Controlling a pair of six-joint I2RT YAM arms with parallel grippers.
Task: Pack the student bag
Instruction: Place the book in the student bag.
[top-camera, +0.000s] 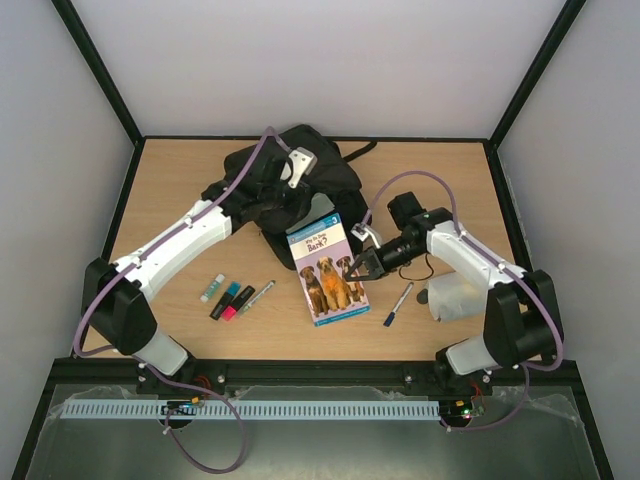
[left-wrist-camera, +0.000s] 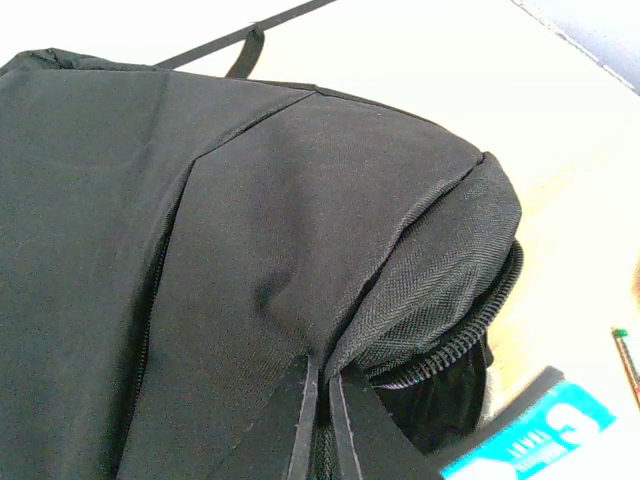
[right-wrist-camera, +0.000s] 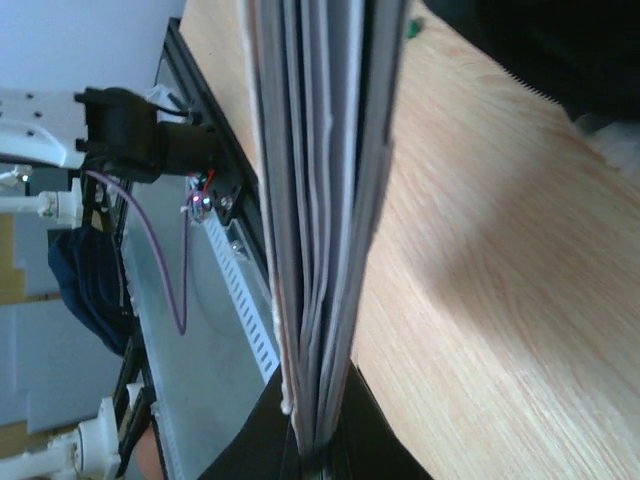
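Seen from above, the left tool is hard to make out, black against the black student bag (top-camera: 262, 190), which lies at the far middle of the wooden desk (top-camera: 180, 190). The left wrist view is clearer: the left tool (left-wrist-camera: 321, 388) has its two fingers pressed together, pinching a fold of the bag's fabric just beside the zip (left-wrist-camera: 470, 335). The zip gapes at that corner, but the inside is only darkness, so what the bag holds cannot be told. A strap (left-wrist-camera: 245, 38) runs off the far side, cut off by the picture's edge.

A book (top-camera: 326, 270) with dogs on its cover sits just near of the bag, its far corner reaching the bag's near edge. The right tool (top-camera: 356, 266) pinches the book's right edge. In the right wrist view the pages stand edge-on and fill the middle of the picture, hiding most of the desk behind them.

To the right of the book a white pen with a dark blue cap lies on the desk. Further right a white object (top-camera: 452, 298) is half hidden behind the right arm and cannot be identified. On the left, near the left arm, three markers (top-camera: 228, 298) and a slim pen (top-camera: 258, 295) lie side by side.
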